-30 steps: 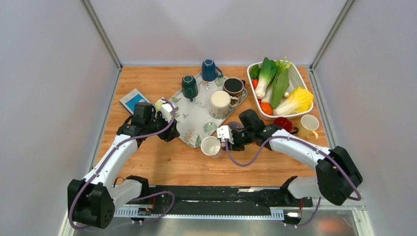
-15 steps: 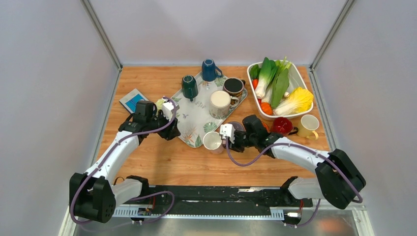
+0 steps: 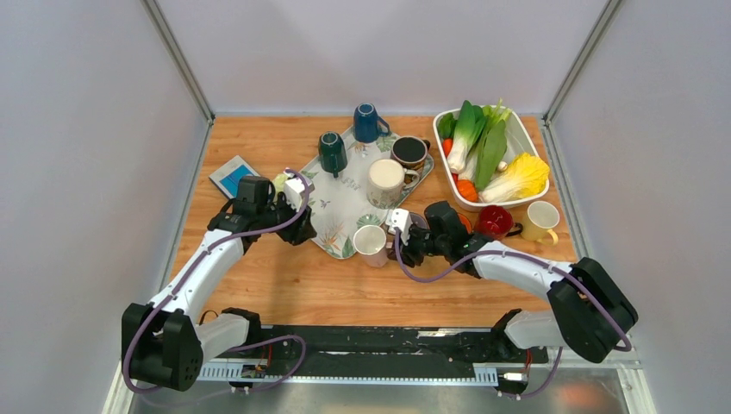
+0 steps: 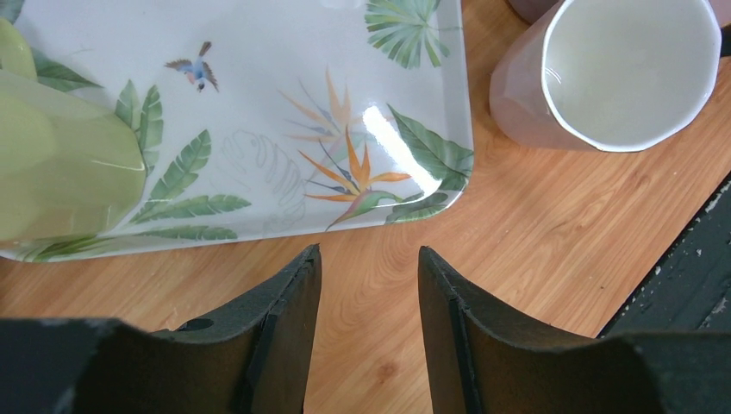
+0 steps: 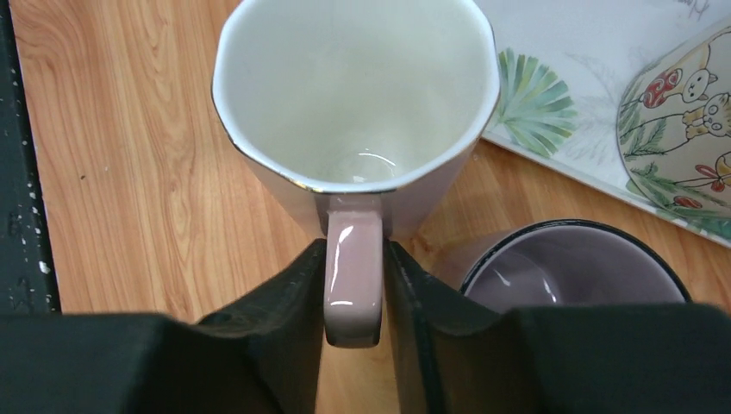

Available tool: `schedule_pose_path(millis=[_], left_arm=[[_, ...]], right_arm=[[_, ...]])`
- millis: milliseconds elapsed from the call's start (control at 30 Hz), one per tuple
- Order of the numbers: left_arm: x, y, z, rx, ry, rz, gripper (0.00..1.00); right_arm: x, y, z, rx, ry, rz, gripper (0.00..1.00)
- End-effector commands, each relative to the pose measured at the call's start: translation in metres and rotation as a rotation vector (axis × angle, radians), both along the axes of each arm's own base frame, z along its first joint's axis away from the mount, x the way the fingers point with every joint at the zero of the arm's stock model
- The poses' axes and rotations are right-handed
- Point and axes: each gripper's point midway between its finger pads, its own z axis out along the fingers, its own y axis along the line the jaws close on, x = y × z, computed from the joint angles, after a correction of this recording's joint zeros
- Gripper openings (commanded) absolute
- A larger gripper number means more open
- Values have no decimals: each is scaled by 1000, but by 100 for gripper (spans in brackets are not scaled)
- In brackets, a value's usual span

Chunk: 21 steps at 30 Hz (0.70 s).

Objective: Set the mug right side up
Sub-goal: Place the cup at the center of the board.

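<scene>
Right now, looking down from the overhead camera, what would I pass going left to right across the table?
Blue booklet → dark green mug → pink mug → red mug → yellow mug.

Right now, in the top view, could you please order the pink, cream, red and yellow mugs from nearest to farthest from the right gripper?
1. pink mug: at the right gripper, handle between its fingers.
2. cream mug: farther back, on the tray.
3. red mug: off to the right.
4. yellow mug: farthest right, beyond the red one.
</scene>
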Motion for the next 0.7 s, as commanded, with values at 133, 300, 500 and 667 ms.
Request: schedule_pose_path(millis=[133,300,500,667], left_arm=[[12,-6,19,-38,-93,-6,53],[11,-6,22,-45,-103,-6,53],[10,-6,22,-47,-106,-7,53],[11,-7,22,-54,-105,-3,53]], right_arm=[[7,11,23,38,-45,21,53],[6,2,23,-21,-60,28,57],[2,-1,23,-39,-52,47,57],[0,-4,22,-57,-44,45,57]])
